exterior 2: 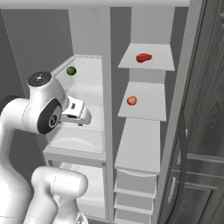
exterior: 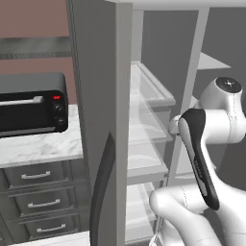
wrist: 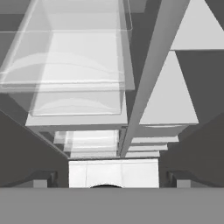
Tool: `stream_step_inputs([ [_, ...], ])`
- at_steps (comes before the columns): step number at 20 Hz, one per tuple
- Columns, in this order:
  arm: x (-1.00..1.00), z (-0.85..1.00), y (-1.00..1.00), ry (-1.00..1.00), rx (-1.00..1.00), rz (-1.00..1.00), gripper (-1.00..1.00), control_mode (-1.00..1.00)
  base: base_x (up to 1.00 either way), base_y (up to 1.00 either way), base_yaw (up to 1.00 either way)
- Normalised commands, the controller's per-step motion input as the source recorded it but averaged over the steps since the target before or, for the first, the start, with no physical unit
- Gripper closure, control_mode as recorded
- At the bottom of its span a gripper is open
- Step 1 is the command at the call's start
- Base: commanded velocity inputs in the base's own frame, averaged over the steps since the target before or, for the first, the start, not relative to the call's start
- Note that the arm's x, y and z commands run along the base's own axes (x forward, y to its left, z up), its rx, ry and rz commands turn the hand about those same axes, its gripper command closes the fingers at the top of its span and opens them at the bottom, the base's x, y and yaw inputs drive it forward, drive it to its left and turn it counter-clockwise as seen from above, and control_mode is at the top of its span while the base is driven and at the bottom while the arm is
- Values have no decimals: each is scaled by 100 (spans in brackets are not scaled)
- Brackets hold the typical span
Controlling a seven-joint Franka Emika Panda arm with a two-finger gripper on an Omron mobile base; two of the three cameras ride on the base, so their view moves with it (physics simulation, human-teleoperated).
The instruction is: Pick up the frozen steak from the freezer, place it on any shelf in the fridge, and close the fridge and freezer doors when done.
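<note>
The frozen steak (exterior 2: pixel 143 57), a red slab, lies on the top grey shelf of the freezer (exterior 2: pixel 146 100), the narrow right section. The fridge (exterior 2: pixel 83 87) on the left holds clear shelves (exterior 2: pixel 87 70) (exterior: pixel 149 91) (wrist: pixel 70 57). Both doors stand open: the fridge door (exterior: pixel 101 96) with its dark handle fills the near left, and the freezer door (exterior 2: pixel 181 96) is seen edge-on at the right. My gripper (exterior 2: pixel 81 118) (wrist: pixel 112 177) hangs in front of the fridge's middle shelves, well left of and below the steak. It is open, fingertips (wrist: pixel 43 177) wide apart, nothing between them.
A small green round item (exterior 2: pixel 71 70) sits on the upper clear shelf. An orange-red round item (exterior 2: pixel 131 100) rests on the second freezer shelf. A black toaster oven (exterior: pixel 29 105) stands on a marble counter (exterior: pixel 43 144) over drawers, left of the fridge door.
</note>
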Motion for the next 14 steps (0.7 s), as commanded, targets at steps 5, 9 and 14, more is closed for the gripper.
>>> stream_step_inputs([
  [5, 0, 0, -10, 0, 0, 0, -100, -100, 0, 0, 0],
  [9, 0, 0, -9, 0, 0, 0, -100, 100, 0, -32, 0],
  [14, 0, 0, 0, 0, 0, 0, -100, 100, 0, -46, 0],
])
